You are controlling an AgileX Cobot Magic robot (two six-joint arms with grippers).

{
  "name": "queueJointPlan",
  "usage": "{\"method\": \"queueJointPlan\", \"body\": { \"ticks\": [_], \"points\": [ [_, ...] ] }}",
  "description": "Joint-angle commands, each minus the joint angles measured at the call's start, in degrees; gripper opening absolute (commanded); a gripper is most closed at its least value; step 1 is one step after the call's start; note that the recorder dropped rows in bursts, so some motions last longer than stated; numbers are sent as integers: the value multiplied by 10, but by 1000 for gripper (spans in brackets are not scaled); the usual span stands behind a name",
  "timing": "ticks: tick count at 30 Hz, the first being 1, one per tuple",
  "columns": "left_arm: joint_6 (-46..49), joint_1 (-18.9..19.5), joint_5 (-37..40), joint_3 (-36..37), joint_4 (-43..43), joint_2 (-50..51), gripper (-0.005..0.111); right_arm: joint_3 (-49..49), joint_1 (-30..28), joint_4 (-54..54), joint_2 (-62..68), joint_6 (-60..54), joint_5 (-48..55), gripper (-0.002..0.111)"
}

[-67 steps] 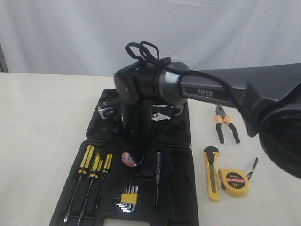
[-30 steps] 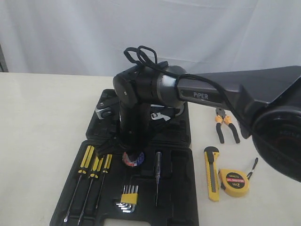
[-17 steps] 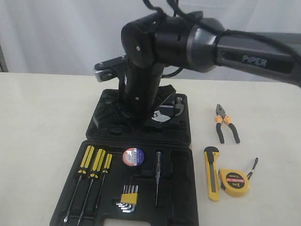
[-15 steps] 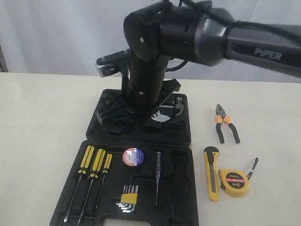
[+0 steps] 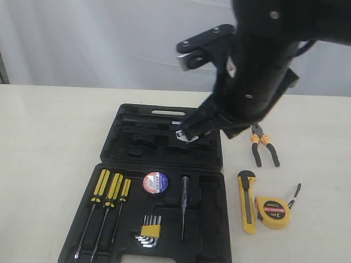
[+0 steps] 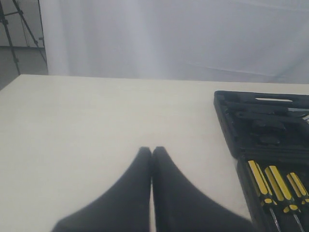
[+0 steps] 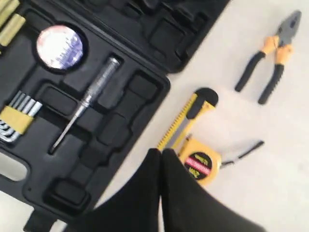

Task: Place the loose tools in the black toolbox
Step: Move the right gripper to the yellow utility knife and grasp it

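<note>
The black tape roll [image 5: 156, 182] is seated in a recess of the black toolbox [image 5: 208, 219]. At the toolbox's three o'clock on the worktop [image 5: 49, 142] lie the yellow-black utility knife [image 5: 247, 201] and, just beside it, the round yellow tape measure [image 5: 272, 212]. The orange-handled pliers [image 5: 263, 143] lie at two o'clock. Both the right gripper [image 7: 161, 153] and the left gripper [image 6: 151, 151] are clenched, empty. The knife is judged light, rigid and slim, and best pinched across its mid-body.

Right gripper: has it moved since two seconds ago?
Yes. The right gripper has lifted off the black tape roll and swung right across the black toolbox, toward the orange-handled pliers.
</note>
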Motion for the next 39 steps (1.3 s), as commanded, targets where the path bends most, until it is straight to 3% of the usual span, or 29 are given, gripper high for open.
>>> {"method": "queueJointPlan", "body": {
  "ticks": [1, 6, 10, 16, 32, 35, 39],
  "points": [
    [0, -1, 0, 1, -1, -2, 0, 77, -67, 23, -72, 6, -19, -1],
    [0, -1, 0, 1, -1, -2, 0, 171, -160, 43, -122, 4, -71, -1],
    [0, -1, 0, 1, -1, -2, 0, 239, -197, 43, -123, 4, -117, -1],
    [0, -1, 0, 1, -1, -2, 0, 300, -206, 48, -95, 10, -221, -1],
    [0, -1, 0, 1, -1, -2, 0, 302, -206, 104, -18, 10, -284, 0],
    [0, -1, 0, 1, -1, -2, 0, 289, -206, 104, -6, 3, -281, 7],
    [0, -1, 0, 1, -1, -2, 0, 257, -206, 104, 17, -3, -281, 33]
  ]
}}
